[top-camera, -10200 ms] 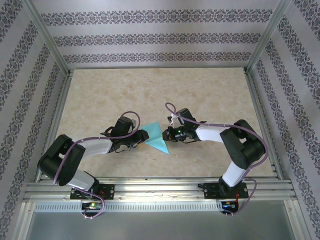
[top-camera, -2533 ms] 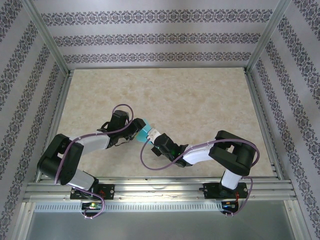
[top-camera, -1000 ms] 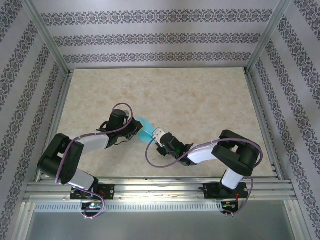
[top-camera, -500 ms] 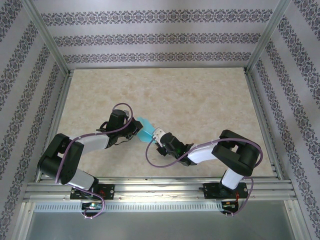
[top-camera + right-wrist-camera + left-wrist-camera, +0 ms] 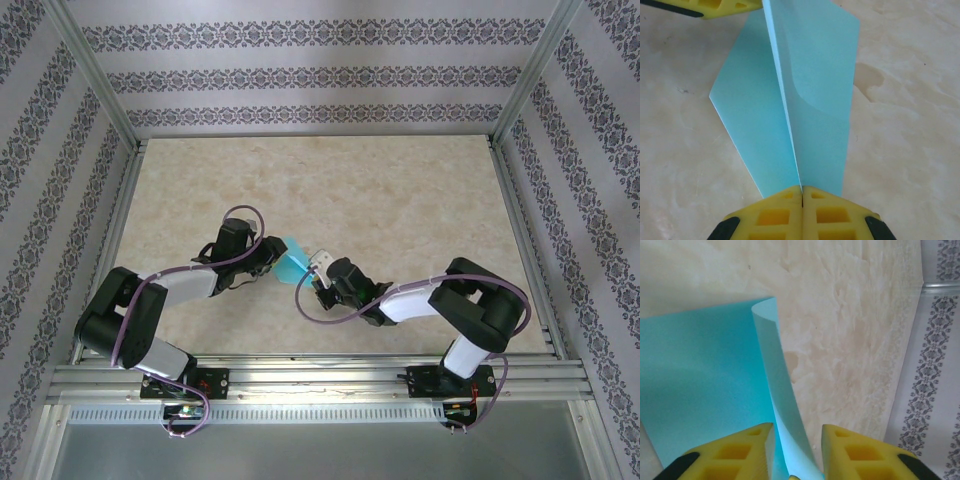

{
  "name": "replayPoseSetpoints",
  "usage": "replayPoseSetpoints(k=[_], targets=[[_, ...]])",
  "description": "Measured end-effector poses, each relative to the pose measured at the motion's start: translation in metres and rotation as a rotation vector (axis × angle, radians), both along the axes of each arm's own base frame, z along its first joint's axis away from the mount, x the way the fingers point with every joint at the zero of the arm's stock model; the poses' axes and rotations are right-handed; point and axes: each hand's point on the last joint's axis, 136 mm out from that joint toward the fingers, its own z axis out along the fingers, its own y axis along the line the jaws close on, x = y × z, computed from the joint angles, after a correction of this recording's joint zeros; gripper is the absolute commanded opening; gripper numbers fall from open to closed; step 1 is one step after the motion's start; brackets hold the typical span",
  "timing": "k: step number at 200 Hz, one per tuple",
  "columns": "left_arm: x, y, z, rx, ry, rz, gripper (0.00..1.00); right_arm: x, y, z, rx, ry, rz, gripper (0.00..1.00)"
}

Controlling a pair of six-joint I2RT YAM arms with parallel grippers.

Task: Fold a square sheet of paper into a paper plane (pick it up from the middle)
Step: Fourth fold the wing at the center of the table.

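**Mid-fold hand-over.** The thin, turquoise, partly creased sheet of paper [image 5: 293,262] sits between the two arms, over the near-middle of the marbled beige tabletop [image 5: 420,200]. The right gripper [image 5: 801,190] is clenched on the raised centre crease [image 5: 782,100]. The left gripper [image 5: 796,429] stands parted, its yellow pads [image 5: 735,452] on either side of a curling flap [image 5: 775,390] without pinching it. For a true fold, the right grip should hold firm while the left closes squarely on the flap's edge, or the crease will likely skew.
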Motion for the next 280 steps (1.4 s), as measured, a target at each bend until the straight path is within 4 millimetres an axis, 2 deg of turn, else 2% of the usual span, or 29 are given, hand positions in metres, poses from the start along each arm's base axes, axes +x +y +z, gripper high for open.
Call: replayPoseSetpoints(k=[7,28,79,185,280], targets=[[0.001,0.002,0.001,0.000,-0.004,0.006,0.44,0.000,0.000,0.000,0.021,0.023,-0.001,0.00],[0.002,0.006,0.009,0.007,-0.028,0.020,0.48,-0.002,0.002,0.001,0.087,0.101,0.002,0.00],[0.001,0.015,0.029,0.026,-0.084,0.043,0.47,-0.003,0.014,0.005,0.230,0.280,0.001,0.00],[-0.004,0.017,0.025,0.049,-0.084,0.029,0.45,-0.004,0.021,0.003,0.408,0.571,-0.019,0.00],[-0.005,0.005,0.014,0.006,-0.074,-0.027,0.30,-0.001,0.034,-0.005,0.549,0.777,-0.059,0.00]])
